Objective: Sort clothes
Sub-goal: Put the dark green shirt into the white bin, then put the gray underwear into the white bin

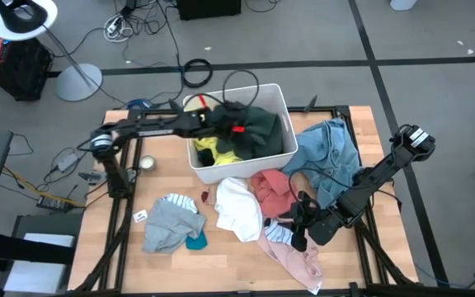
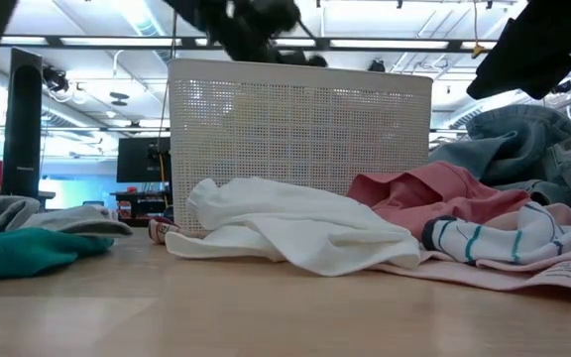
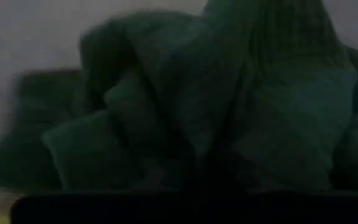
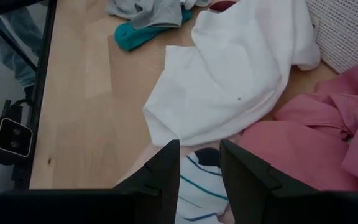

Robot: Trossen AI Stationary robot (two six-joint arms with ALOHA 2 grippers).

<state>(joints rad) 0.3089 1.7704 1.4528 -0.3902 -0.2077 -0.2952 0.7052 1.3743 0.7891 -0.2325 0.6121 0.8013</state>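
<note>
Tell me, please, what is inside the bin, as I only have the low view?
Observer: A green garment and a yellow garment lie in the bin.
Operator: Where is the left gripper?
Observer: The left gripper is over the bin, at the green garment.
Operator: And the right one?
Observer: The right gripper hovers, fingers apart, over a striped garment beside the white garment.

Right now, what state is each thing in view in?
White bin: upright, holding clothes.
Dark green garment: bunched inside the bin.
White garment: crumpled on the table.
Denim garment: heaped beside the bin.
Left gripper: over the bin.
Right gripper: open, above a striped garment.
</note>
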